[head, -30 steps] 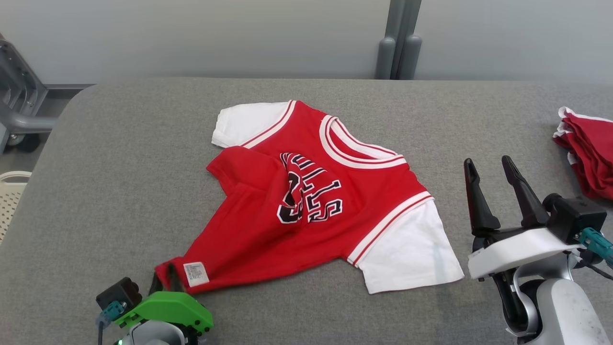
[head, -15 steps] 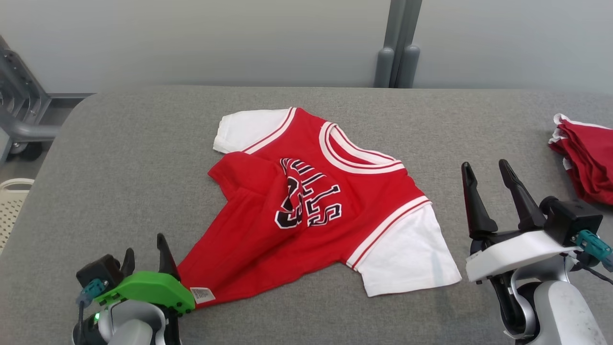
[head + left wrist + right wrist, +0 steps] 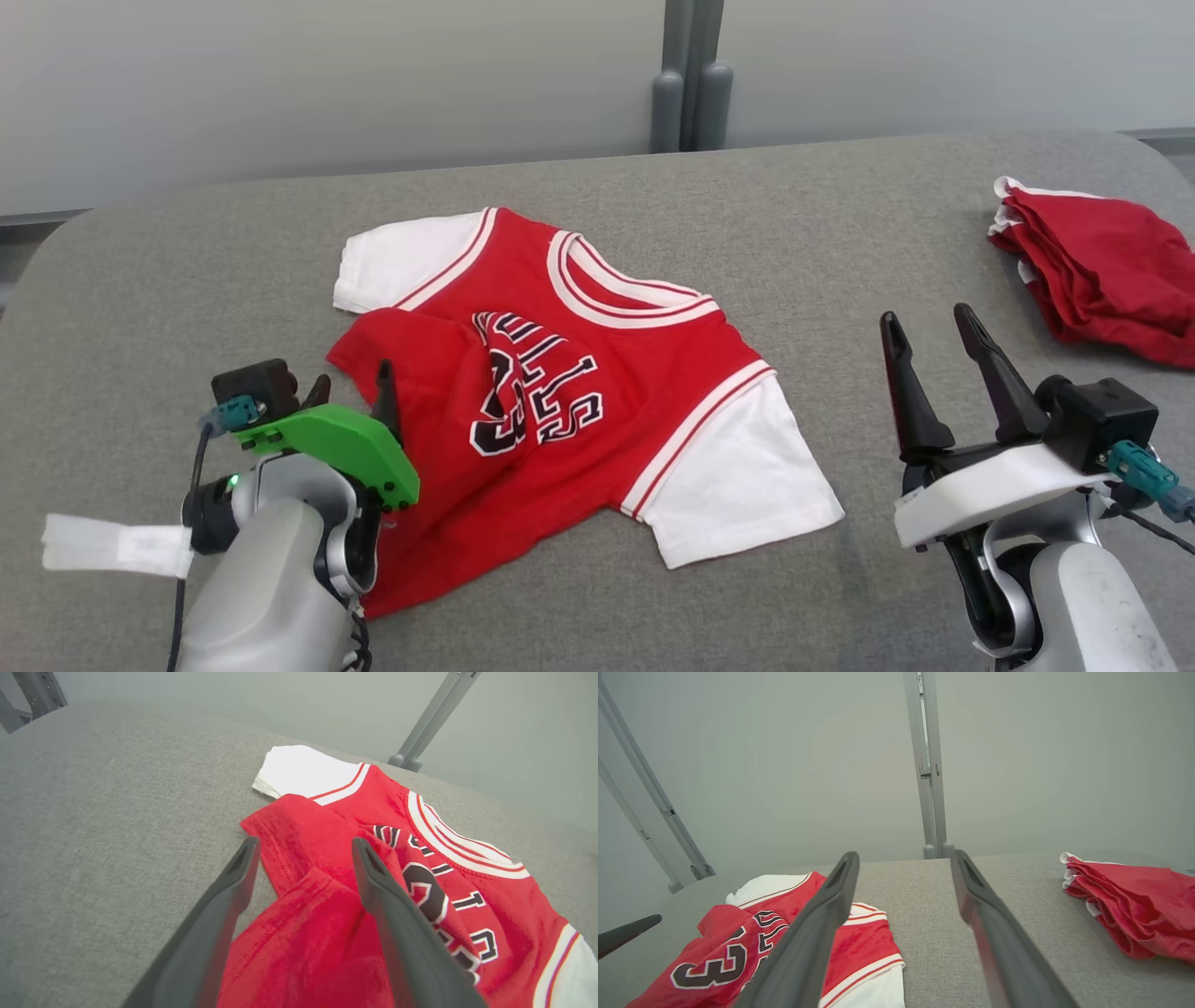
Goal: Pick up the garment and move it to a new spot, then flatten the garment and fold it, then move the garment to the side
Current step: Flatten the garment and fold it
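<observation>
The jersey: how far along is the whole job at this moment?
Done: the jersey lies on the table, face up. In hand: the open left gripper hovers at its doubled-over flap, gripping nothing; the right gripper stands open beside it. Remaining: flattening, folding, moving aside.

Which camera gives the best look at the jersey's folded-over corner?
Left wrist view: the folded-over corner sits close and sharp between the left gripper's fingers. Head view shows it smaller. Right wrist view catches it small at lower left.
</observation>
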Controlling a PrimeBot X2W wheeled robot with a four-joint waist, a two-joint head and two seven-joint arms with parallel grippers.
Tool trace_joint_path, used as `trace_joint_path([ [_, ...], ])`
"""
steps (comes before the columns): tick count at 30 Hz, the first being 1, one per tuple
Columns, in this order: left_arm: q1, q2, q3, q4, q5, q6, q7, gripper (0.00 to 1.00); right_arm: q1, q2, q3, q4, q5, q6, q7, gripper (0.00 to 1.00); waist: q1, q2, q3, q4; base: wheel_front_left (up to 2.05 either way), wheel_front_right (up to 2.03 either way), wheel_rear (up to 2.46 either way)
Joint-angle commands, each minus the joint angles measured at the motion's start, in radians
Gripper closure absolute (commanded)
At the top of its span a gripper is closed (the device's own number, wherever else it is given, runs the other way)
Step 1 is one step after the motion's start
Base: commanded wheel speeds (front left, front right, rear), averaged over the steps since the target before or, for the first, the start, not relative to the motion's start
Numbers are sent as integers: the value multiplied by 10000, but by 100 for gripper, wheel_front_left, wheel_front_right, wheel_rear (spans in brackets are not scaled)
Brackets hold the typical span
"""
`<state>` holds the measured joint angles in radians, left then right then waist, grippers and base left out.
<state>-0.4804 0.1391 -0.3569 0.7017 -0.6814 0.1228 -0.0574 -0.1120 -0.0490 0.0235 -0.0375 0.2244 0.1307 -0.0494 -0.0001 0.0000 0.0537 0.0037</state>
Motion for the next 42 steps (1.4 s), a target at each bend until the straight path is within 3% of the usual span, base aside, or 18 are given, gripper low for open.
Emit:
trace_joint_path([
  [1,-325,20,-47,213,-1,-90,176,0,-151,-31,26,-66,-101,1,38,0,1,0,350,-449,0,0,0],
  [7,-1347,253,-144,1311,48,-309,663,0,-344,-30,95,-205,-182,1,91,0,1,0,843,-1135,0,0,0],
  [13,-2204,471,-115,2500,86,-115,1066,0,-540,-28,164,-348,-232,1,71,0,1,0,1423,-1681,0,0,0],
  [24,-3234,673,-174,4019,86,74,1635,0,-823,-28,269,-331,-186,1,-98,0,1,0,2068,-2022,0,0,0],
  [25,-3291,704,-204,4156,116,57,1703,7,-829,-28,268,-326,-184,1,-111,0,1,0,2107,-2038,0,0,0],
  [26,-3324,742,-231,4277,124,14,1731,58,-836,-27,268,-325,-188,1,-123,0,1,0,2140,-2048,0,0,0],
  [27,-3367,776,-258,4364,148,-45,1730,83,-860,-27,260,-321,-190,1,-133,0,1,0,2174,-2054,0,0,0],
  [28,-3421,794,-295,4434,179,-93,1727,100,-893,-28,247,-314,-194,1,-141,0,1,0,2206,-2055,0,0,0],
  [34,-4053,988,-586,4511,561,-16,889,100,-948,-27,156,-239,-229,1,-225,0,1,0,2336,-1949,0,0,0],
  [42,-5327,1497,-1567,4382,1841,256,-609,100,-1100,-30,262,-193,-116,1,-265,0,1,0,2540,-2053,0,0,0],
])
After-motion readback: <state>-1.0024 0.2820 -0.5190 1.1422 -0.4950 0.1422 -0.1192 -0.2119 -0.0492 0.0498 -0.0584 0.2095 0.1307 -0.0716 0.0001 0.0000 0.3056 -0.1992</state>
